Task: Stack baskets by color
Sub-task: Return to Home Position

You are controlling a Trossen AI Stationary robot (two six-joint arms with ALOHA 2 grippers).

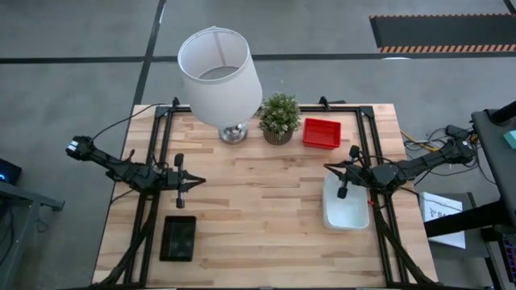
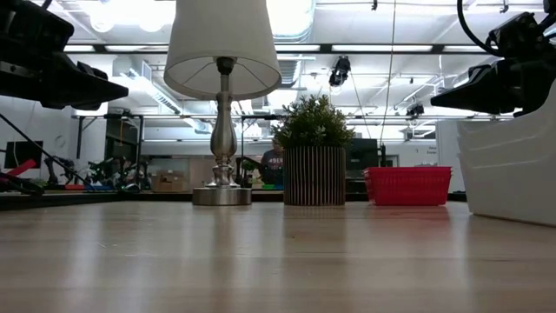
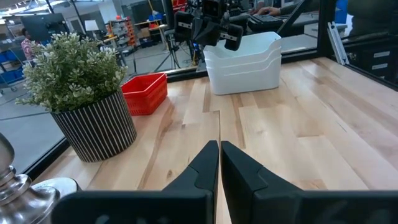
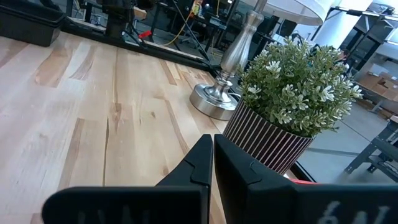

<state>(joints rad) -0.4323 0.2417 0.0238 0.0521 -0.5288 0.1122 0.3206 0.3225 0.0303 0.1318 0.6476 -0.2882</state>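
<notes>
Red baskets (image 1: 321, 133) stand stacked at the table's far edge, right of the potted plant; they also show in the left wrist view (image 3: 145, 93) and the low view (image 2: 408, 185). White baskets (image 1: 345, 204) stand stacked at the right edge (image 3: 244, 61). Black baskets (image 1: 178, 238) sit near the front left corner. My left gripper (image 1: 200, 182) hovers shut above the table's left side, touching nothing. My right gripper (image 1: 328, 167) hovers shut by the far end of the white stack, also touching nothing.
A white-shaded lamp (image 1: 219, 68) on a silver base (image 1: 233, 134) and a potted green plant (image 1: 279, 118) stand at the table's far edge. Bare wood (image 1: 258, 201) lies across the table's middle. A black frame (image 1: 367, 137) runs along the table's sides.
</notes>
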